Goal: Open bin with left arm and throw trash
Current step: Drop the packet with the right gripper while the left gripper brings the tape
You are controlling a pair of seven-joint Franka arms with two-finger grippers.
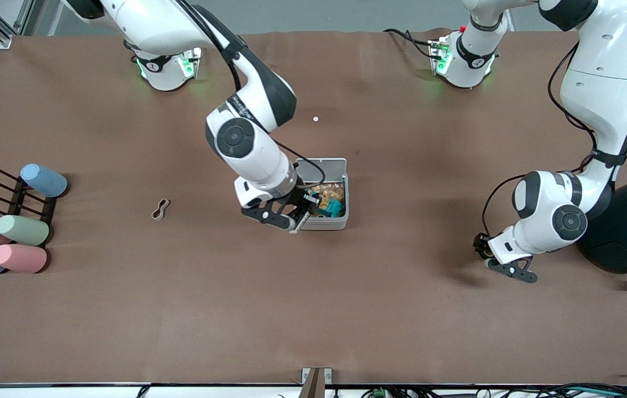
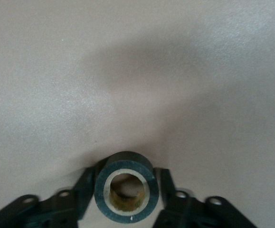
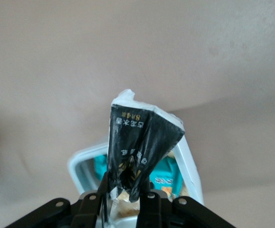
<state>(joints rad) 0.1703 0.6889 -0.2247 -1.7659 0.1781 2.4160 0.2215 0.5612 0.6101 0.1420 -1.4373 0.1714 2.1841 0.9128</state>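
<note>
Unreadable pale print with "8" on the black wrapper (image 3: 139,152).

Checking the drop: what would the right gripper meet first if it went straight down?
Probably the trash already lying in the open bin: the right gripper, shut on the black wrapper, hangs over the bin's edge; depth is unclear.

A dark tape roll (image 2: 126,192) sits between the closing left gripper (image 2: 126,199) fingers (image 2: 86,187), on bare brown bench (image 2: 80,71).
</note>
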